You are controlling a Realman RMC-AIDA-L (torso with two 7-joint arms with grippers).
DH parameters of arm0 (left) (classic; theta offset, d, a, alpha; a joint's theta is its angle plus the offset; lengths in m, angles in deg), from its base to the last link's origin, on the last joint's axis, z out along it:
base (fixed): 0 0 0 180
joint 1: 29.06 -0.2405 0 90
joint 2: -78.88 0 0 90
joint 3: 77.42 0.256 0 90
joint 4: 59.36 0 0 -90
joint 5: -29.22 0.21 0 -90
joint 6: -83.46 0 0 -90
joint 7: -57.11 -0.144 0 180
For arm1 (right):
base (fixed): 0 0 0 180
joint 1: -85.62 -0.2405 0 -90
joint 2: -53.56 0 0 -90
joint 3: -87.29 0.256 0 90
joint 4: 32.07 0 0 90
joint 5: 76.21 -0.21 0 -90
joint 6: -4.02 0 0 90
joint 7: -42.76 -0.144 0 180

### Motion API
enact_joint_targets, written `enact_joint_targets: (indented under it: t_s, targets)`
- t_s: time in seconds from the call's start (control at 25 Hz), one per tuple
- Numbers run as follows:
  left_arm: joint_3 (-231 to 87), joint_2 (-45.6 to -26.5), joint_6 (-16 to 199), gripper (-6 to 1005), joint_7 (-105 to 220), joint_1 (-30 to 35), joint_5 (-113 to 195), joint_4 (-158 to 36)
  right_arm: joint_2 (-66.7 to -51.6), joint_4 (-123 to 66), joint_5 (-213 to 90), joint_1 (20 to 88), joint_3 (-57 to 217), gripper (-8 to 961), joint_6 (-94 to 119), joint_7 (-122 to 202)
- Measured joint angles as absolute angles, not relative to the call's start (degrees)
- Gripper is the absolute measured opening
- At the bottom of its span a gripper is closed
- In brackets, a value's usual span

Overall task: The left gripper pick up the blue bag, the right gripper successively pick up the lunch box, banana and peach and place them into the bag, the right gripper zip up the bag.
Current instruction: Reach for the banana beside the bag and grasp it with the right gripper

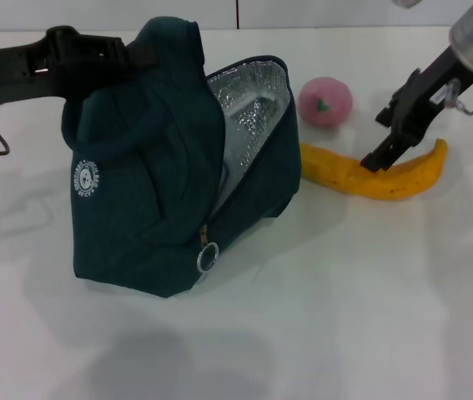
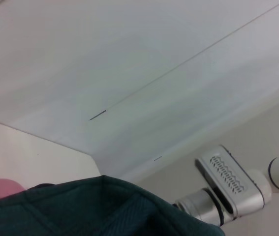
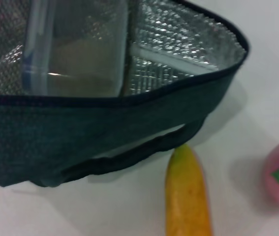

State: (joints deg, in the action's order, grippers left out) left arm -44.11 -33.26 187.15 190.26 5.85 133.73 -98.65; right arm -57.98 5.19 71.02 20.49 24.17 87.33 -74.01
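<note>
The blue bag [image 1: 153,183] stands tilted on the white table, its mouth open toward the right and the foil lining showing. My left gripper [image 1: 132,54] holds it by a handle at the top. The lunch box [image 1: 249,112] lies inside the bag and shows clearly in the right wrist view [image 3: 75,49]. The banana [image 1: 403,179] lies on the table right of the bag, also seen in the right wrist view [image 3: 187,196]. My right gripper [image 1: 375,161] is open above the banana's middle. The peach [image 1: 325,101] sits behind the banana, near the bag's mouth.
The bag's ring zip pull [image 1: 208,257] hangs low on the front of the bag. The white table [image 1: 344,317] stretches in front of the bag and banana. A wall runs behind the table [image 2: 129,73].
</note>
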Motion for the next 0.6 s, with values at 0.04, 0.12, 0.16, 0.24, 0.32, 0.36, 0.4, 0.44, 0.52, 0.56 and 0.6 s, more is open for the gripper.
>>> enact_joint_targets:
  t_s: [0.04,0.12,0.16,0.24,0.32,0.36,0.4,0.44,0.52,0.56,0.6]
  targets:
    - [-44.10,-33.26,187.10,44,190.26,5.91,133.73,-98.63,-58.19,4.97,71.03,20.50,24.09,857,87.31,-73.87]
    - [-44.11,-33.26,187.03,44,190.17,5.91,133.71,-98.63,-58.53,4.29,71.06,20.50,23.77,857,87.11,-73.60]
    - [-44.13,-33.26,186.98,44,190.09,5.92,133.68,-98.63,-58.62,3.84,71.11,20.51,23.57,856,86.90,-73.56]
    - [-44.17,-33.28,186.85,44,189.96,5.93,133.65,-98.62,-58.76,2.65,71.15,20.53,23.00,856,85.96,-73.53]
    - [-44.19,-33.30,186.63,44,189.87,6.00,133.64,-98.62,-58.83,1.54,71.24,20.56,22.22,856,85.00,-73.52]
    - [-44.18,-33.31,186.59,44,189.85,6.03,133.64,-98.63,-58.89,0.92,71.30,20.59,21.62,856,84.45,-73.52]
    - [-44.16,-33.31,186.57,44,189.83,6.06,133.64,-98.63,-58.96,0.43,71.35,20.59,21.04,856,83.95,-73.52]
    - [-44.14,-33.31,186.56,44,189.83,6.08,133.64,-98.63,-59.03,0.11,71.39,20.59,20.76,856,83.69,-73.52]
    - [-44.12,-33.33,186.51,44,189.83,6.09,133.63,-98.64,-59.18,-0.47,71.52,20.59,20.43,857,83.26,-73.52]
    - [-44.12,-33.34,186.49,44,189.83,6.10,133.59,-98.64,-59.30,-0.71,71.66,20.59,20.37,857,83.10,-73.52]
    - [-44.11,-33.34,186.46,44,189.83,6.10,133.56,-98.65,-59.33,-0.78,71.76,20.59,20.37,857,82.99,-73.52]
